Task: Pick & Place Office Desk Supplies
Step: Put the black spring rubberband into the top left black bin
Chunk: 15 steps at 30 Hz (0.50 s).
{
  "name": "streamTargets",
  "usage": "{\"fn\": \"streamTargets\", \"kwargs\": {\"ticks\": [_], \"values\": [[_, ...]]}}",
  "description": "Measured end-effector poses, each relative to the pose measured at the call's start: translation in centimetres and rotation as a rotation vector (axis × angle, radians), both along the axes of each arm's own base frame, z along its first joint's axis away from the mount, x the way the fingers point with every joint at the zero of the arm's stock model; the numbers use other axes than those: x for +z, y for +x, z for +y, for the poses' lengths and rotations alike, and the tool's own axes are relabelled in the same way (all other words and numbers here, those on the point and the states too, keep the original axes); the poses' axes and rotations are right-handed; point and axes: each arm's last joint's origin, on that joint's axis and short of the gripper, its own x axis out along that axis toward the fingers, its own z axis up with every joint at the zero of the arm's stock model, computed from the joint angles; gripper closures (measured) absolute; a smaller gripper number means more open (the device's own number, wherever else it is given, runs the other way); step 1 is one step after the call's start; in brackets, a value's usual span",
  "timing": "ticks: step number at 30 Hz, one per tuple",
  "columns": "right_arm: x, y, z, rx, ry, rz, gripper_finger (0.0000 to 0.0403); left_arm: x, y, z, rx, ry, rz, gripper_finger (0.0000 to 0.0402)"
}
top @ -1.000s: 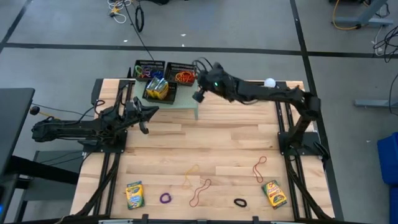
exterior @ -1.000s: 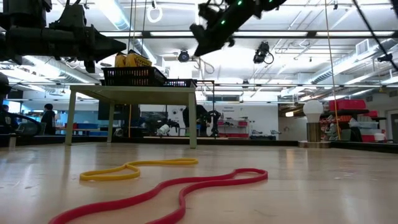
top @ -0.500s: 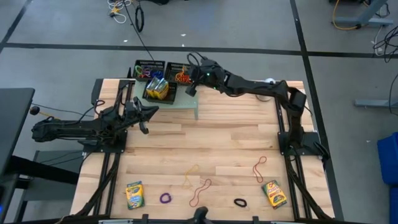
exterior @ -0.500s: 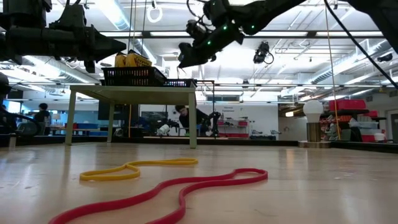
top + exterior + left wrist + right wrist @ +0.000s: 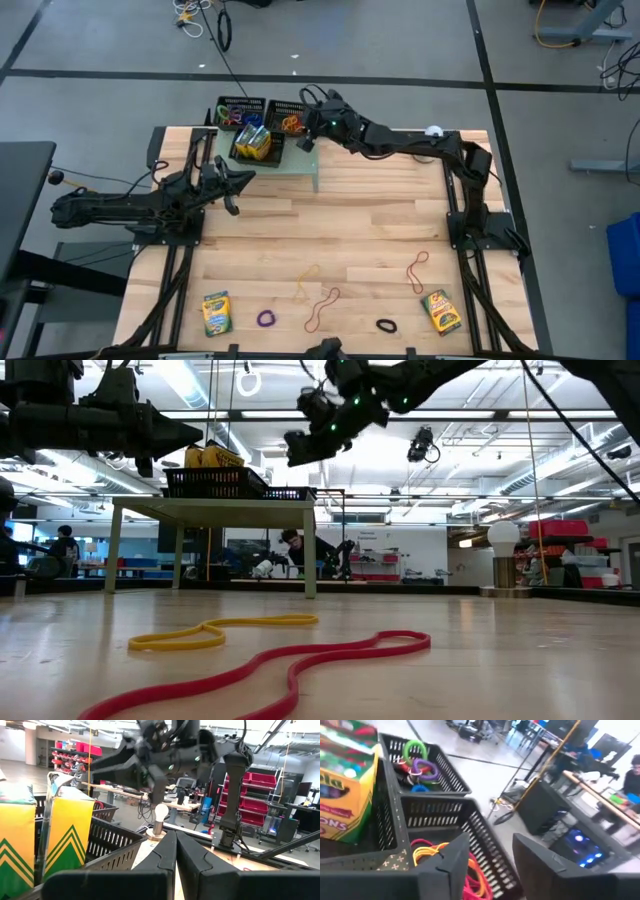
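Three black mesh trays stand on a small raised platform (image 5: 300, 168) at the table's far left. One tray (image 5: 470, 827) holds orange and red rubber bands (image 5: 432, 852), another holds green, purple and blue bands (image 5: 415, 762), and a third holds crayon boxes (image 5: 254, 143). My right gripper (image 5: 490, 857) hangs open over the tray of orange and red bands, with nothing between its fingers. My left gripper (image 5: 176, 851) is shut and empty at the table's left. Loose bands (image 5: 322, 308) and two crayon boxes (image 5: 215, 313) (image 5: 441, 311) lie flat near the front edge.
A white ball-topped stand (image 5: 433, 131) stands at the far edge, under my right arm. A yellow band (image 5: 220, 630) and a red band (image 5: 270, 670) lie on the wood close to the low camera. Bare wood fills the table's middle.
My right gripper has gone toward the table's far left and a little down, ending over the tray of orange and red bands, with most of the move in the first half second. Its fingers have parted.
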Motion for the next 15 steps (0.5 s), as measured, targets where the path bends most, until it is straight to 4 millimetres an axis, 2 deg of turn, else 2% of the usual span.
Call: {"fn": "streamTargets", "kwargs": {"ticks": [4,7,11,15], "values": [[1.8,-1.1,2.3,-0.036,-0.008,0.061,0.0232,0.0,0.0,0.0,0.000,0.000,0.000,0.0390],[3.5,-2.6,5.0,0.013,-0.007,0.163,0.0248,0.0,0.0,0.0,0.000,0.000,0.001,0.0390],[4.6,-5.1,8.8,0.074,0.039,0.324,0.0303,0.0,0.0,0.0,0.000,0.000,0.001,0.0390],[3.5,-7.9,12.7,0.127,0.103,0.418,0.0374,0.0,0.0,0.0,0.000,0.000,0.001,0.0390]]}}
